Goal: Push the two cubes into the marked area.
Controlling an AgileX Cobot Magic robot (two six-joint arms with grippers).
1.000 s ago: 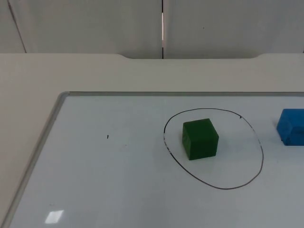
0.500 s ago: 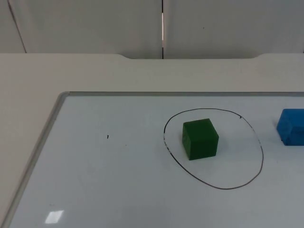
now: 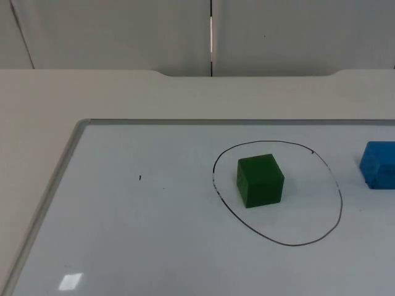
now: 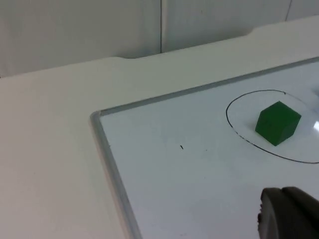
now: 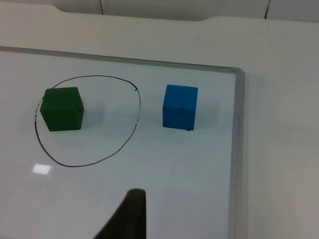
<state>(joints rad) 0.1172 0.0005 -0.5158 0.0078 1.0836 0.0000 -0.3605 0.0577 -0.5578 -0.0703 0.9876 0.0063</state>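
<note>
A green cube point(image 3: 260, 180) stands inside the black hand-drawn oval point(image 3: 305, 206) on the whiteboard, toward the oval's left side. A blue cube point(image 3: 379, 164) sits outside the oval, to its right at the picture's edge. In the left wrist view the green cube point(image 4: 277, 122) lies well ahead of my left gripper point(image 4: 288, 215), with bare board between them. In the right wrist view the green cube point(image 5: 62, 108) is within the oval point(image 5: 102, 134) and the blue cube point(image 5: 179, 106) just beyond its line; my right gripper point(image 5: 127, 217) hangs over the board, apart from both.
The whiteboard point(image 3: 154, 240) has a grey metal frame point(image 3: 50, 194) with a rounded corner at the back left. Beyond it runs the white table top point(image 3: 92, 92) up to the grey partition wall point(image 3: 123, 31). A small black mark point(image 3: 139, 178) is on the board.
</note>
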